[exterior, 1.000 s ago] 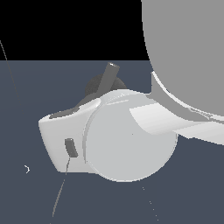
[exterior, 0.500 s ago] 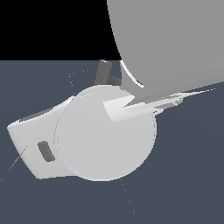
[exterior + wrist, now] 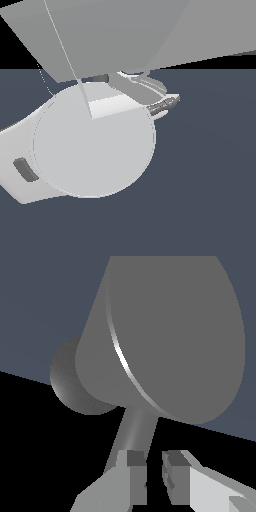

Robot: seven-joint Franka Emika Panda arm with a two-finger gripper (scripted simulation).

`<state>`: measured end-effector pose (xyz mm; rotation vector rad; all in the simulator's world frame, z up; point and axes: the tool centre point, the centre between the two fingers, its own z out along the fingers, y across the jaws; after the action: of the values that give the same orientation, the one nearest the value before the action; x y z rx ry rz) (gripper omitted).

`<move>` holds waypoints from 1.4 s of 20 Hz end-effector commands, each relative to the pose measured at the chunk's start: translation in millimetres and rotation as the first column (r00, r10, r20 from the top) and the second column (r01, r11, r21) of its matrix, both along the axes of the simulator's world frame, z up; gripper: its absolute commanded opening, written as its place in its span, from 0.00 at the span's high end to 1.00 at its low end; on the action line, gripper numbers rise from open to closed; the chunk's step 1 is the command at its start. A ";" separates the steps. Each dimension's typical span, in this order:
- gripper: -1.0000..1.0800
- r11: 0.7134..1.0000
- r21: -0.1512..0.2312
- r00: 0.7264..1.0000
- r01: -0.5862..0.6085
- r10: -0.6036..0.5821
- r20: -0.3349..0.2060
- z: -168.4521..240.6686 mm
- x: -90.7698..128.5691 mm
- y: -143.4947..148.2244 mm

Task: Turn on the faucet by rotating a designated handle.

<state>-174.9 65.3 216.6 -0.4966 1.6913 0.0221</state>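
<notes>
We see our gripper (image 3: pixel 154 478) with its fingers (image 3: pixel 136 476) slightly apart, a narrow gap between them and nothing clamped. The handle (image 3: pixel 134 431) runs just beyond one fingertip, beside the gap rather than inside it. It projects from the faucet (image 3: pixel 175 336), the thick grey cylinder on its darker round base (image 3: pixel 67 381). In the exterior view the arm (image 3: pixel 92 142) hides the faucet.

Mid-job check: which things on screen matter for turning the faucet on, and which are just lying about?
For the job:
- faucet
- handle
- gripper, its pads at the handle's end

Lying about:
- nothing else visible; only the dark floor
</notes>
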 end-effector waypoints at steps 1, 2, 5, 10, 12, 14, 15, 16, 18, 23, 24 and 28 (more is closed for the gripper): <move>1.00 0.856 0.304 0.880 0.419 -0.465 0.097 65.5 31.0 -44.3; 1.00 0.873 0.239 0.880 0.426 -0.461 0.114 38.8 26.3 -58.6; 1.00 0.871 0.244 0.880 0.425 -0.461 0.113 41.3 27.6 -51.7; 1.00 0.869 0.253 0.880 0.424 -0.462 0.111 45.4 29.5 -40.4; 1.00 0.868 0.257 0.880 0.424 -0.462 0.110 47.1 30.3 -35.9; 1.00 0.868 0.261 0.880 0.424 -0.462 0.109 48.7 31.1 -31.4; 1.00 0.867 0.262 0.880 0.423 -0.463 0.108 49.6 31.5 -29.2; 1.00 0.867 0.264 0.880 0.423 -0.463 0.108 50.4 31.9 -27.0; 1.00 0.866 0.268 0.880 0.423 -0.463 0.107 52.1 32.7 -22.6; 1.00 0.863 0.277 0.880 0.422 -0.463 0.105 56.4 34.6 -11.8; 1.00 0.863 0.278 0.880 0.422 -0.464 0.104 57.3 35.0 -9.6; 1.00 0.861 0.285 0.880 0.421 -0.464 0.102 60.8 36.5 -1.0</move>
<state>-162.4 167.0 281.4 -0.6598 1.3668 0.1187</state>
